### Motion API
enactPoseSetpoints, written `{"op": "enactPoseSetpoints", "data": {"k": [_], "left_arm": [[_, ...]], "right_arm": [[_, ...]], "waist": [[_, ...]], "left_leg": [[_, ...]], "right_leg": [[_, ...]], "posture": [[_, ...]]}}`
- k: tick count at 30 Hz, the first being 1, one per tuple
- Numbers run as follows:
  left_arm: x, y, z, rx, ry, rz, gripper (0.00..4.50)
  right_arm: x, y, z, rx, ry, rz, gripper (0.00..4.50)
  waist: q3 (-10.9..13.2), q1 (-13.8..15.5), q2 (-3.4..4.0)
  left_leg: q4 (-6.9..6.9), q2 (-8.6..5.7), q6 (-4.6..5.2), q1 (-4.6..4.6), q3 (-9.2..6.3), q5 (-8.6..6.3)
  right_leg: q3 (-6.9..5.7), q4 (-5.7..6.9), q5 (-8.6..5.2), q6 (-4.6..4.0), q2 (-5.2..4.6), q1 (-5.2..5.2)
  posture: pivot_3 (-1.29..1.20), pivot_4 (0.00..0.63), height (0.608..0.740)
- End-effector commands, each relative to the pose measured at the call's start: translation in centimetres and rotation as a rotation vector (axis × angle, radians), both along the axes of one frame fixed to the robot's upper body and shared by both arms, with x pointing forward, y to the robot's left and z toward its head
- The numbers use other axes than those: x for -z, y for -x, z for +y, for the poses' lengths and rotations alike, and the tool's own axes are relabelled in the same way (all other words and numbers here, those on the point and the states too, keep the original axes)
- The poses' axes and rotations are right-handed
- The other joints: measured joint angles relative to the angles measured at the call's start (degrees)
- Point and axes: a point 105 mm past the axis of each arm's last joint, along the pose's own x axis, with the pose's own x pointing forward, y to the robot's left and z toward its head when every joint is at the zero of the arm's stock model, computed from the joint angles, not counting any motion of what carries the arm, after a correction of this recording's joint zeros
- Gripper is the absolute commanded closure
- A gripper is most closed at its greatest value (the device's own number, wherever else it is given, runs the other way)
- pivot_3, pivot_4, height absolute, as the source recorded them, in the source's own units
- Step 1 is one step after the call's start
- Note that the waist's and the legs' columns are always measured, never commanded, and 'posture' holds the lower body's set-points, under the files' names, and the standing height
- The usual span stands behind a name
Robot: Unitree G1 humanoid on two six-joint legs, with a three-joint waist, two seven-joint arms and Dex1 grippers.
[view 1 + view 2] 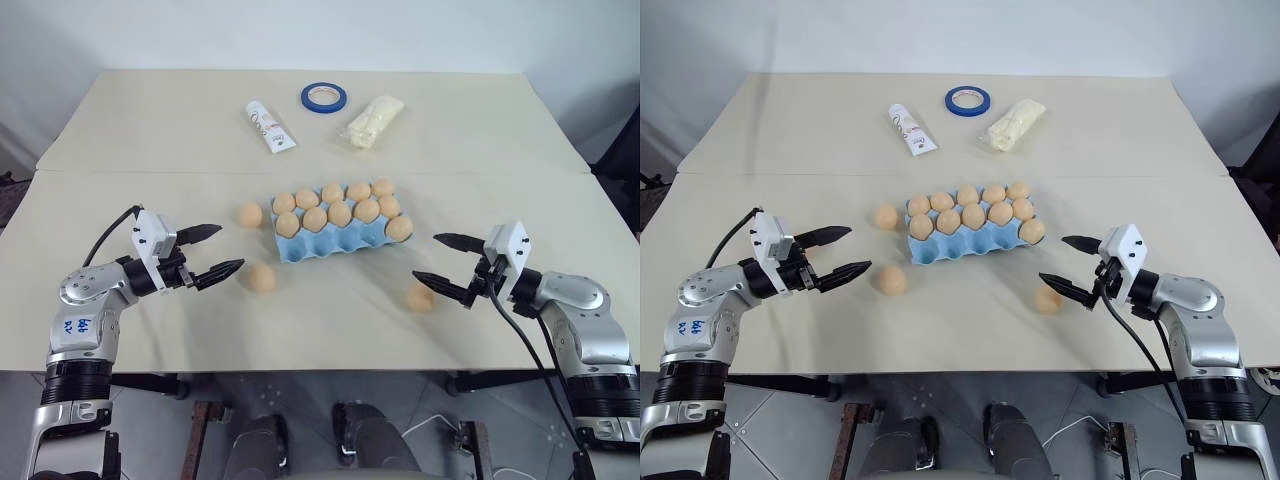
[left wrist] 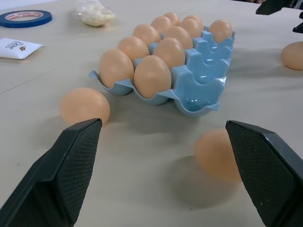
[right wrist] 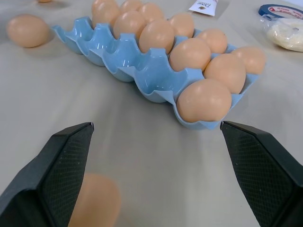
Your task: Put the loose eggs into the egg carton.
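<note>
Eleven eggs already seated in the egg carton (image 1: 340,238), mid-table: full far and middle rows of five, one in the near row, near row's remaining cups toward the table's left edge empty. Three loose eggs on the bare table (image 1: 330,330): egg by the carton's left end (image 1: 250,214), just beside it; egg in front of the carton's left corner (image 1: 262,277), toward the near edge; egg near the right gripper (image 1: 420,298), toward the near edge, off the carton's right corner.

Left gripper (image 1: 217,253) hovering over the table near the left edge, jaws wide apart, nothing between them, aimed toward the carton and the egg in front of it. Right gripper (image 1: 447,262) likewise spread wide and empty, third egg just beside its lower finger.

Roughly three quarters done by count; three pickups and placements left, with what look like four free cups.

Blue tape ring (image 1: 324,97), white tube (image 1: 270,127) and clear bag (image 1: 375,121) well apart near the far edge, no part in the job.
</note>
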Motion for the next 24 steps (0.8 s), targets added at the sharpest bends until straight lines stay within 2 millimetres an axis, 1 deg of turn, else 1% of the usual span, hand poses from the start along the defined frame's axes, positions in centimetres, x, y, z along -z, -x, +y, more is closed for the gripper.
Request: {"op": "enactPoseSetpoints", "data": {"k": [1, 3, 5, 8, 13, 16, 19, 23, 24], "left_arm": [[-0.9, -0.1, 0.1, 0.007, 0.004, -0.034, 0.04], [-1.0, -0.2, 0.2, -0.014, -0.004, -0.050, 0.04], [-0.9, -0.3, 0.4, -0.034, 0.011, -0.015, 0.04], [-1.2, -0.4, 0.5, -0.050, 0.016, -0.019, 0.04], [-1.0, -0.5, 0.7, -0.063, -0.025, -0.014, 0.04], [-1.4, -0.2, 0.5, -0.030, 0.004, -0.018, 0.04], [-1.9, 0.0, 0.3, 0.011, 0.025, -0.053, 0.04], [-3.2, 0.8, 0.0, 0.108, 0.120, -0.152, 0.04], [-3.2, 1.0, 0.0, 0.132, 0.126, -0.156, 0.04]], "right_arm": [[-1.7, 0.0, -0.4, 0.012, 0.005, -0.066, 0.00], [-1.7, -0.1, -0.3, 0.015, 0.003, -0.067, 0.00], [-1.7, -0.1, -0.3, 0.016, 0.001, -0.068, 0.00], [-1.8, -0.1, -0.3, 0.018, 0.000, -0.070, 0.00], [-2.0, -0.2, -0.3, 0.022, -0.001, -0.073, 0.00], [-2.3, -0.2, -0.3, 0.024, -0.001, -0.077, 0.00], [-3.2, 0.0, -0.2, 0.033, -0.012, -0.093, 0.00], [-3.9, 1.0, -0.2, 0.046, -0.029, -0.095, 0.00], [-3.9, 1.4, -0.2, 0.050, -0.031, -0.092, 0.00]], "waist": [[0.00, 0.00, 0.00], [0.00, 0.00, 0.00], [0.00, 0.00, 0.00], [0.00, -0.01, 0.00], [0.00, -0.01, 0.00], [0.00, 0.00, 0.00], [0.00, 0.01, 0.00], [0.00, 0.16, 0.00], [0.00, 0.19, 0.00]], "left_leg": [[0.00, 0.00, 0.00, 0.00, 0.00, 0.00], [0.01, 0.00, 0.00, 0.00, 0.00, 0.00], [0.02, 0.00, 0.00, 0.00, 0.00, 0.00], [0.02, 0.00, 0.00, 0.00, -0.01, 0.00], [0.02, 0.00, 0.00, 0.00, 0.00, 0.00], [0.02, 0.00, 0.00, 0.00, 0.00, 0.00], [0.02, 0.00, 0.00, 0.00, 0.00, 0.00], [0.01, 0.00, -0.01, 0.00, -0.01, 0.00], [0.01, 0.00, -0.01, 0.00, -0.04, 0.00]], "right_leg": [[0.00, 0.00, 0.00, 0.00, 0.00, 0.00], [0.00, 0.01, 0.00, 0.00, 0.00, 0.00], [0.00, 0.02, 0.00, 0.00, 0.00, 0.00], [0.00, 0.03, 0.00, 0.00, 0.00, 0.00], [0.00, 0.03, 0.00, 0.00, 0.00, 0.00], [0.00, 0.03, 0.00, 0.00, 0.01, 0.00], [0.00, 0.03, 0.00, 0.00, 0.00, 0.00], [-0.02, 0.04, 0.00, 0.00, 0.00, -0.01], [-0.05, 0.03, 0.00, -0.01, 0.00, 0.00]], "posture": [[0.00, 0.150, 0.740], [0.00, 0.150, 0.740], [0.00, 0.150, 0.740], [0.00, 0.150, 0.740], [0.00, 0.150, 0.740], [0.00, 0.150, 0.740], [0.00, 0.150, 0.740], [0.00, 0.150, 0.740], [0.00, 0.150, 0.740]]}}
